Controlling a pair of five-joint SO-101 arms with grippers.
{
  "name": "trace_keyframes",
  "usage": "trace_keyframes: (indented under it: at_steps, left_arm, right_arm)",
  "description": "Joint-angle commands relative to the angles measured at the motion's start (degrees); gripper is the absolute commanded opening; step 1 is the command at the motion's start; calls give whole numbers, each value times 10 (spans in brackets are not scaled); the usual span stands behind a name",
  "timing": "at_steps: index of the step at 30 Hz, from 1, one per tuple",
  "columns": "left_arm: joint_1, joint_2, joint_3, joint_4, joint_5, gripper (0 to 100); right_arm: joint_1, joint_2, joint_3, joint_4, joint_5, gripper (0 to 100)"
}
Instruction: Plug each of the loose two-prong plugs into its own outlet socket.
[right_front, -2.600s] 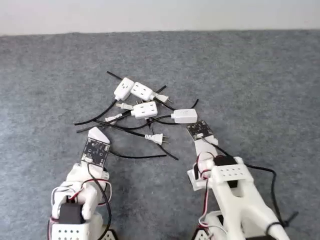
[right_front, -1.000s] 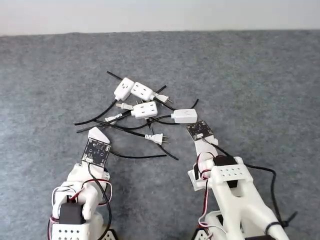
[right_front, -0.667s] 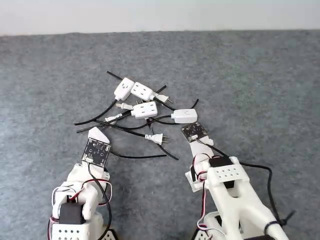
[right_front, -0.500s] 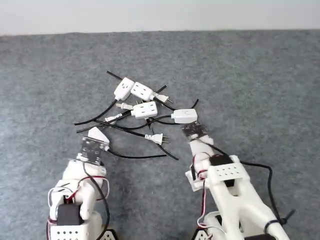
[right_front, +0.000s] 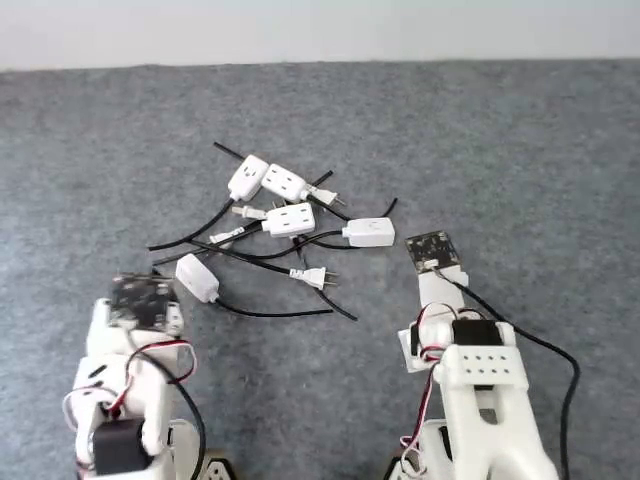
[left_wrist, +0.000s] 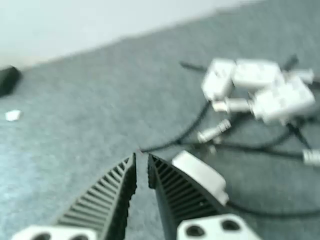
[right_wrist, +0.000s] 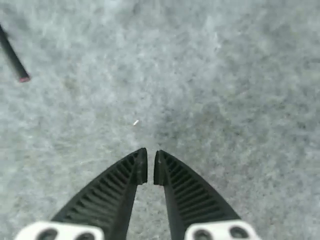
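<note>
Several white outlet blocks and black-corded two-prong plugs lie tangled on the grey carpet. Two blocks (right_front: 266, 180) sit end to end at the back, a third (right_front: 290, 219) lies below them, and a fourth (right_front: 368, 232) is to the right. One more block (right_front: 197, 277) lies apart at the left. A loose plug (right_front: 318, 277) rests in front of the heap. My left gripper (left_wrist: 142, 162) hovers shut and empty just beside that lone block (left_wrist: 200, 172). Over bare carpet to the right of the heap, my right gripper (right_wrist: 150, 162) is shut and holds nothing.
Black cords (right_front: 270, 313) trail forward and left from the heap across the carpet. A cord end (right_wrist: 14, 60) lies off to one side of my right gripper. A pale wall (right_front: 320, 30) bounds the far edge. The left arm's camera board (right_front: 140, 300) sits near the front left.
My left arm has swung left, uncovering the lone white block. My right arm has swung right, away from the cords. The blocks and plugs have stayed put.
</note>
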Motion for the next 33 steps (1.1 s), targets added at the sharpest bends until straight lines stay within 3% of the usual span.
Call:
trace_keyframes:
  at_steps: [1,7,13,17,20,26,29,33]
  left_arm:
    - [-40,3,-89,-4,56,47]
    - [-47,170,-170,13,115,152]
    - [-40,362,-268,12,161,160]
    - [-2,456,-274,12,182,160]
    - [35,508,-255,-7,203,160]
    - [78,541,-148,-142,216,159]
    - [76,542,-103,-215,229,159]
    - [69,542,-103,-221,261,163]
  right_arm:
    - [-3,-54,-80,35,6,61]
    - [-7,-101,-187,88,8,63]
    - [-8,-106,-252,143,11,58]
    - [-56,-103,-220,74,-77,59]
    - [-108,-103,-127,-37,-130,58]
    - [-102,-103,67,-291,-143,62]
    - [-94,-103,90,-311,-143,62]
    - [-78,-104,85,-303,-145,63]
